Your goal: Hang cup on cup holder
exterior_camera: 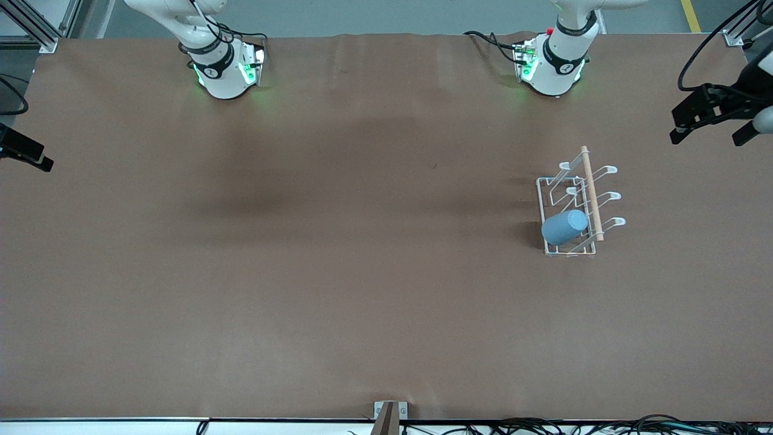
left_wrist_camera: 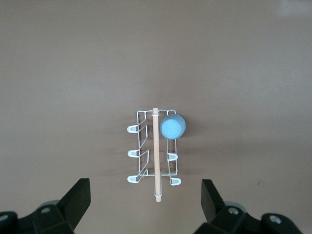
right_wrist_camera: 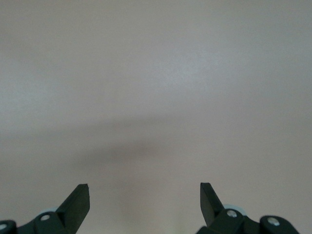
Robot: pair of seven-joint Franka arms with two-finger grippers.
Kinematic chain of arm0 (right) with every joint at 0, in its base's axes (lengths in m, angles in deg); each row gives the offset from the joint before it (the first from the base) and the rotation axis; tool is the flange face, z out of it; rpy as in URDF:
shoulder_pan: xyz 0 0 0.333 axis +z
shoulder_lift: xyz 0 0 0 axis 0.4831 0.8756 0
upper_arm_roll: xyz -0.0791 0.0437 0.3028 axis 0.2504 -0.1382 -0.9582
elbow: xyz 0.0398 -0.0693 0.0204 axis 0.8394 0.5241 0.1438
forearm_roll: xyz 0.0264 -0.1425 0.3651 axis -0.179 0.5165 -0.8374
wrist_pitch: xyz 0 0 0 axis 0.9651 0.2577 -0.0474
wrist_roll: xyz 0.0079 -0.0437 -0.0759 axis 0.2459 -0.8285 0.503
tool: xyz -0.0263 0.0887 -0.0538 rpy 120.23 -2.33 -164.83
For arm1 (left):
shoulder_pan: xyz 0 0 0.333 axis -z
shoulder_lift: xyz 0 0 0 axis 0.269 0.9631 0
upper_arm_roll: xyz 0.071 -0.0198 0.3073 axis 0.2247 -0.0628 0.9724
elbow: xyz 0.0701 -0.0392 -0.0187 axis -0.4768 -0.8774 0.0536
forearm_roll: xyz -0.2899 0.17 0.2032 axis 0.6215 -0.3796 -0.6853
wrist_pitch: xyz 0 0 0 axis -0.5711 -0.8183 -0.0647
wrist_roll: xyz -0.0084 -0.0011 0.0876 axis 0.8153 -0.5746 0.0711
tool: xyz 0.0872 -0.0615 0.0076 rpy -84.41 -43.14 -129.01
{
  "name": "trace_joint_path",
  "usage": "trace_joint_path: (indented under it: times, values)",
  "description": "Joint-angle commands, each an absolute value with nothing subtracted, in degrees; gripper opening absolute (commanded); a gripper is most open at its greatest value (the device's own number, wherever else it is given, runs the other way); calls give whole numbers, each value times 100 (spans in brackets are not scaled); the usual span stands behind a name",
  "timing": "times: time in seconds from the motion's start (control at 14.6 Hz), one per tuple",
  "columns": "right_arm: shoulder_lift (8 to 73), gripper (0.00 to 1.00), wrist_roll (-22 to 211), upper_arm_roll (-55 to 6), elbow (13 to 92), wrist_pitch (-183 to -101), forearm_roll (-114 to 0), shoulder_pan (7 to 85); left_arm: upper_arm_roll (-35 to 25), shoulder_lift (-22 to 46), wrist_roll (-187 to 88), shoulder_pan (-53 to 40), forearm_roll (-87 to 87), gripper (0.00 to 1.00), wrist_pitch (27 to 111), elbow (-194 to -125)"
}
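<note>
Light-blue cup [exterior_camera: 564, 227] already sits on the white wire cup holder [exterior_camera: 580, 205], on the prong nearest the front camera, at three o'clock on the table. Left gripper [left_wrist_camera: 145, 195] hovers high above the rack, released; right gripper [right_wrist_camera: 145, 195] waits, released, over bare table. Any nudge to the rack could tip the cup off.

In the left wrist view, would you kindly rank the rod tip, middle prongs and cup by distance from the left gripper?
From the left gripper:
1. Rod tip, at the cup holder end farther from the front camera.
2. Middle prongs, midway along.
3. Cup, nearer end.
</note>
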State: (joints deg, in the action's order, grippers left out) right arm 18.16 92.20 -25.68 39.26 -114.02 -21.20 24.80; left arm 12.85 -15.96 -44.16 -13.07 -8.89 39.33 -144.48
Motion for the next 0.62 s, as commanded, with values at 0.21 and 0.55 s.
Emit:
trace_joint_path:
  times: [0.21, 0.55]
  values:
    - [1767, 100, 9140, -2605, 3955, -11382, -2102, 2432, 1477, -1516, -4502, -1200, -738, 100, 3753, -14322]
    - [1767, 100, 9140, -2605, 3955, -11382, -2102, 2432, 1450, -1481, -4397, -1200, -791, 100, 3744, -14365]
